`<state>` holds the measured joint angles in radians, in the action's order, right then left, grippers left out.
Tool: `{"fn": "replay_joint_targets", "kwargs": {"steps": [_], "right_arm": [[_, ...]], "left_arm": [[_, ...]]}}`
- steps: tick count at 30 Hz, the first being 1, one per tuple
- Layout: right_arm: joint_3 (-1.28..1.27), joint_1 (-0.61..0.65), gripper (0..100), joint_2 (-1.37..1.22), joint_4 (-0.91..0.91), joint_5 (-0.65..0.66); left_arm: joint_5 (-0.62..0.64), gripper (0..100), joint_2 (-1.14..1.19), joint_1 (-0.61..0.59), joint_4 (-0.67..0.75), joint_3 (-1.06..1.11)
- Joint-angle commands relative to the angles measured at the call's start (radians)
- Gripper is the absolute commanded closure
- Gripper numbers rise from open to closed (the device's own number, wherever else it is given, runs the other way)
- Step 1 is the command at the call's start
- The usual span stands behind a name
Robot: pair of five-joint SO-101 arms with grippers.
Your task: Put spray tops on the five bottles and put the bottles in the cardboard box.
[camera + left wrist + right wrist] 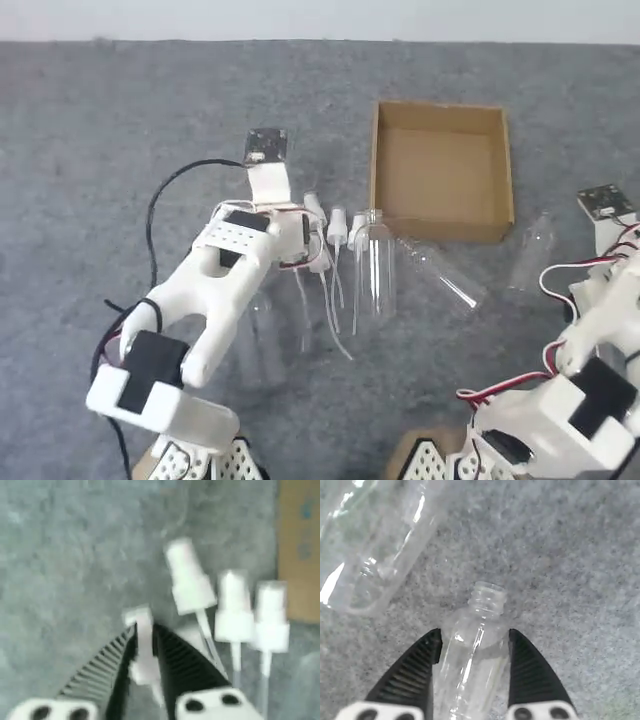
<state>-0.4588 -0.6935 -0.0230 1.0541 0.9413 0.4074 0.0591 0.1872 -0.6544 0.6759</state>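
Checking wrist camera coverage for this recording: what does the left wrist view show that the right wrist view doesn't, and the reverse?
Left wrist view only: the left hand shut on a spray top, three loose spray tops lying beyond it, and a side of the cardboard box. Right wrist view only: the right hand around an uncapped clear bottle, with a second clear bottle lying nearby. Both: the grey carpet underneath.

On the table (pixel 100 120), spray tops (pixel 337 225) lie just left of the cardboard box (pixel 440 170), bottles (pixel 378 265) before it.
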Motion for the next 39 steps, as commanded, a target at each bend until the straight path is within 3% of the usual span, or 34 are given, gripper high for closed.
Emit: {"fn": "replay_joint_targets", "kwargs": {"steps": [1, 7, 14, 17, 26, 32, 39], "right_arm": [[-0.002, 0.004, 98.9, 0.044, -0.008, -0.005], [-0.002, 0.004, 98.9, 0.044, -0.008, -0.005], [-0.002, 0.005, 98.9, 0.044, -0.008, -0.005], [-0.002, 0.005, 98.9, 0.044, -0.008, -0.005], [-0.002, 0.005, 98.9, 0.044, -0.008, -0.005], [-0.002, 0.005, 98.9, 0.044, -0.008, -0.005], [-0.002, 0.005, 98.9, 0.044, -0.008, -0.005]], "left_arm": [[0.003, 98, -0.011, 0.002, 0.009, -0.027], [-0.057, 88, -0.009, -0.006, -0.068, -0.056], [-0.061, 88, 0.034, -0.003, -0.084, -0.074], [-0.061, 88, 0.101, -0.003, -0.164, -0.157], [-0.127, 99, 0.204, 0.003, -0.259, -0.309], [-0.132, 99, 0.095, -0.009, -0.279, -0.332], [-0.133, 99, -0.189, -0.064, -0.546, -0.573]]}}
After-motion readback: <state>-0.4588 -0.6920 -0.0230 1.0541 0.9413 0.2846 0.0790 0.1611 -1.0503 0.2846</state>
